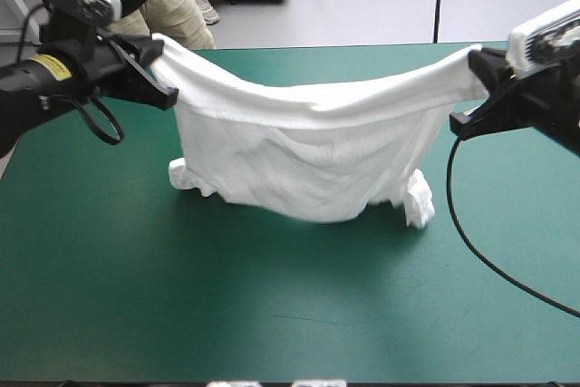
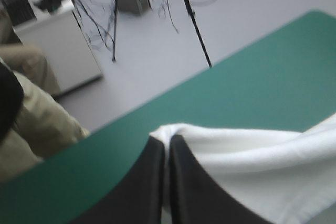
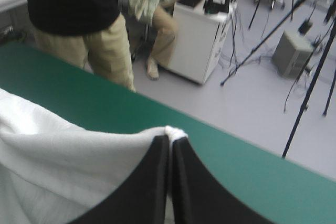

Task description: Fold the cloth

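The white T-shirt [image 1: 308, 156] hangs stretched between both arms above the teal-green table [image 1: 272, 314]. Its top edge sags in the middle and its lower part with both sleeves rests on the cover. My left gripper [image 1: 161, 65] is shut on the T-shirt's left upper corner. My right gripper [image 1: 476, 74] is shut on the right upper corner. In the left wrist view my left gripper [image 2: 167, 142] pinches a white fold of the T-shirt [image 2: 252, 166]. In the right wrist view my right gripper [image 3: 170, 139] holds the T-shirt [image 3: 58, 161] the same way.
Bare teal-green cover lies in front of the T-shirt toward the near edge and on both sides. The table's far edge [image 1: 362, 45] runs just behind the raised cloth.
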Action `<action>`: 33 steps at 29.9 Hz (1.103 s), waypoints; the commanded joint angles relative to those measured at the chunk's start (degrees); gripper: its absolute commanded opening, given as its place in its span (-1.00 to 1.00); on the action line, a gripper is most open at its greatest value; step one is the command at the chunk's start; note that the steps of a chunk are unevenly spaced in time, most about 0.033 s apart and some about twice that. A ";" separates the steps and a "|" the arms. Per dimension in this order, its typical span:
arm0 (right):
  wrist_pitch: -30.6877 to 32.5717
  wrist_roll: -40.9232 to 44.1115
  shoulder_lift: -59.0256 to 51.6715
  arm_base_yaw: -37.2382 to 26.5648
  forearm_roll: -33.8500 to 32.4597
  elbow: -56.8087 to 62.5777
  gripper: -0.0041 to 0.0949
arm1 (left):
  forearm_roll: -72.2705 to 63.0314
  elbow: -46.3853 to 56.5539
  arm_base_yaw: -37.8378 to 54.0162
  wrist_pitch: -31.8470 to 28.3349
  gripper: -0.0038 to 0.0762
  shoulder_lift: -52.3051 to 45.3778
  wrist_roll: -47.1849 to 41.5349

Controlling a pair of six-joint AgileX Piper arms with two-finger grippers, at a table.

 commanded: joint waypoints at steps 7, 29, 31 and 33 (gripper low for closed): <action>-4.70 -3.71 -0.07 -0.01 -1.82 -21.51 -0.95 | -0.93 -22.28 -0.16 -13.05 -0.93 -1.88 3.47; -34.28 -0.94 26.85 -0.27 -14.68 -24.43 -0.95 | 5.37 -22.10 -0.16 -49.06 -0.93 21.36 4.33; -42.31 -0.90 28.82 -0.58 -14.94 -24.43 -0.95 | 6.97 -22.10 -0.16 -57.92 -0.93 23.71 4.42; -48.22 -1.09 30.25 -0.58 -14.94 -24.43 -0.95 | 7.97 -22.10 -0.16 -66.63 -0.93 25.63 4.54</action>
